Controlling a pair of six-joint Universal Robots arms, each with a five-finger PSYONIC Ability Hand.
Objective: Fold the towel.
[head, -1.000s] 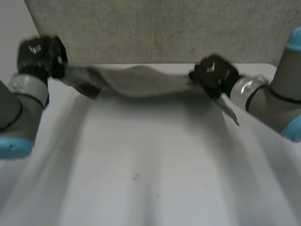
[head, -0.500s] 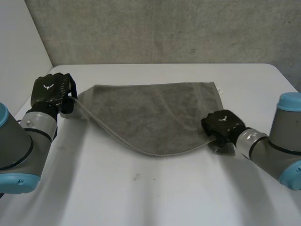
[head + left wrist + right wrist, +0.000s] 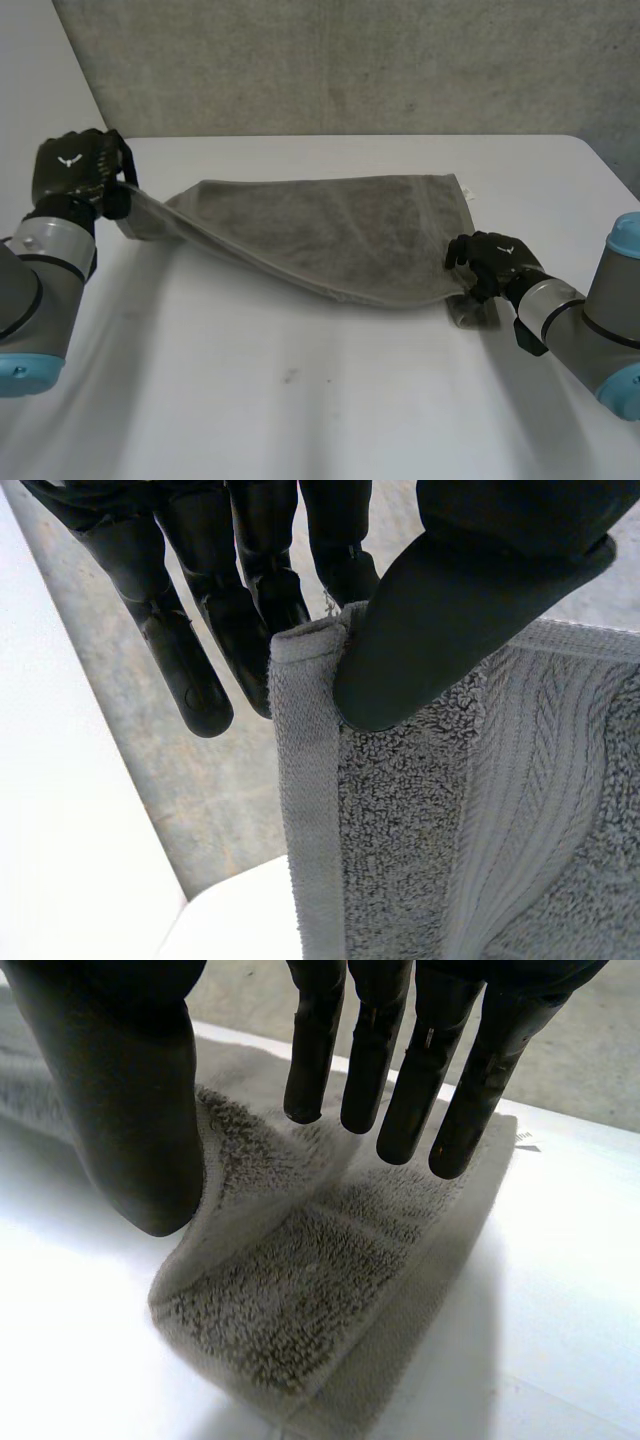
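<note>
The left hand [image 3: 455,600] pinches a hemmed corner of the grey towel [image 3: 420,850] between its thumb and a finger. Its other fingers [image 3: 185,655] hang straight, just beside the hem. The white desk [image 3: 235,920] lies beyond.

Bright, even and diffuse throughout, lit from above to judge by the shade lying close under things. Soft-edged shade in the head view: a faint band on the white table [image 3: 300,400] just below the raised edge of the towel [image 3: 330,235], and a flat, matt grey across the wall [image 3: 350,60] behind. Close to glare in the right wrist view, with the tabletop washed almost to plain white, broken by a soft grey shade along the towel's folded edge. Deep black on the left hand [image 3: 440,610] in its wrist view, relieved by dull glints along the fingers [image 3: 200,695].
</note>
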